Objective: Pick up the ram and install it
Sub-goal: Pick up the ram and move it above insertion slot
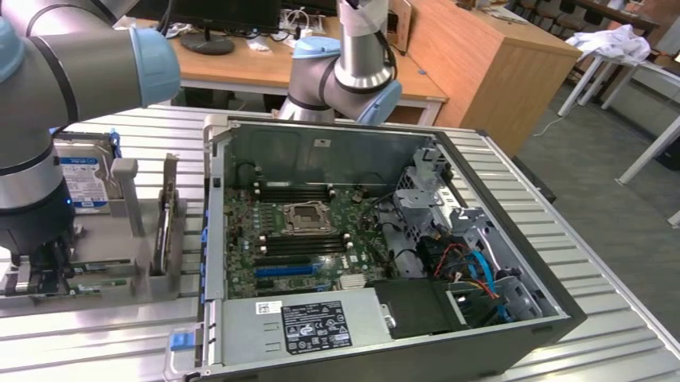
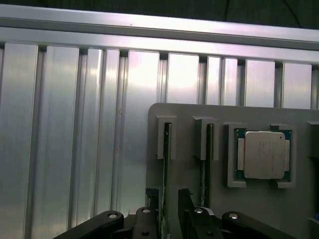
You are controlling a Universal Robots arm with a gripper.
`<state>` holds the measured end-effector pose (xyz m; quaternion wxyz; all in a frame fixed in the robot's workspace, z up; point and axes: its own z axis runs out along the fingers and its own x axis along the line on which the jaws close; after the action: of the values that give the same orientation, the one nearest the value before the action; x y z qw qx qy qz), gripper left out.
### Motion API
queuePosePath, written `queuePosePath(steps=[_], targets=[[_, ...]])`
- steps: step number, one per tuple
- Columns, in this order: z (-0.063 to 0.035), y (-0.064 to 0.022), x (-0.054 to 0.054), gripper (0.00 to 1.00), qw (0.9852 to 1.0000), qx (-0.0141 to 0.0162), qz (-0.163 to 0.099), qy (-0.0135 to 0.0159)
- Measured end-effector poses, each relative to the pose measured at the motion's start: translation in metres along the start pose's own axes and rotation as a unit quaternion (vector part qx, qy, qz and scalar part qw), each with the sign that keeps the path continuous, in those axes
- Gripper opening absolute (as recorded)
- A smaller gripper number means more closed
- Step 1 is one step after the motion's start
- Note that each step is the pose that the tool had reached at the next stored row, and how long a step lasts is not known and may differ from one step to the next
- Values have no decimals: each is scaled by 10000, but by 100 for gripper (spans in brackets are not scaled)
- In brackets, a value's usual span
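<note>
The job is at its very start, by the look of it: nothing is lifted and nothing is installed. The ram (image 2: 166, 144) stands on edge in 1 of 2 narrow slots of the grey holder (image 2: 189, 119), the slot nearer the holder's edge. A second stick (image 2: 209, 144) stands in the slot next to it, and beyond that a processor (image 2: 263, 154) lies in its own pocket of the holder.

The gripper (image 2: 168, 195) hangs low over the holder with its jaws spread, 1 finger on each side of the ram's line, so the stick runs between them. I cannot tell whether either finger touches it; nothing is pinched.

In the exterior view the gripper (image 1: 43, 274) is down at the holder, which rests on the ribbed metal desk (image 1: 595, 350). The open computer case (image 1: 318, 143) lies just beside the holder, on the exterior view's right of it. Inside the case, the motherboard (image 1: 318, 231) shows dark memory slots (image 1: 302, 191) that look empty, as far as can be seen.

So the approach to the ram looks done. The closing of the jaws, the lift out of the holder, the carry across to the case and the seating in a slot are all left to do
</note>
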<state>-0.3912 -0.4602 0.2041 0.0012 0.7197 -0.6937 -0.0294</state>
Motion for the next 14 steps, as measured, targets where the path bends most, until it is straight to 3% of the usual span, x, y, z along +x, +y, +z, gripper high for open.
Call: queuePosePath(steps=[14], targets=[[-5,-141,10,30,10000,0,0,0]])
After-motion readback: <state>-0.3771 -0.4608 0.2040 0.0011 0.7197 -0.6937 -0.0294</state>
